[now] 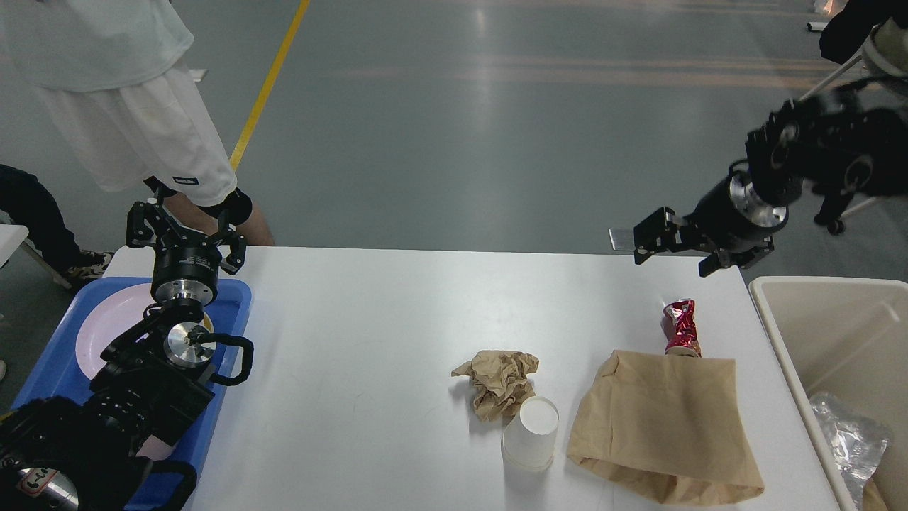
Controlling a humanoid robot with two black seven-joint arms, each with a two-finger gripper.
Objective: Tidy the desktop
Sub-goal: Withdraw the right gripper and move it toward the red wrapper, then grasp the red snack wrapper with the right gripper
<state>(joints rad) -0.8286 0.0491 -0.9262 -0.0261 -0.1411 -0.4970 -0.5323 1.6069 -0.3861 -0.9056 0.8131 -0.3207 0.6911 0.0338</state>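
Note:
The white desktop (369,319) carries a crumpled brown paper wad (499,383), a white paper cup (530,431) right in front of it, a flat brown paper bag (667,426) and a crushed red can (681,326) at the bag's far edge. My right gripper (667,250) hangs open and empty over the table's far right edge, above and just behind the can. Over the far end of the blue tray (230,312), my left gripper (183,218) stands open, holding nothing.
A pink plate (106,326) lies in the blue tray at the left. A cream bin (780,333) stands beside the table's right edge with clear plastic wrap (848,440) inside. A person in white (128,106) stands behind the far left corner.

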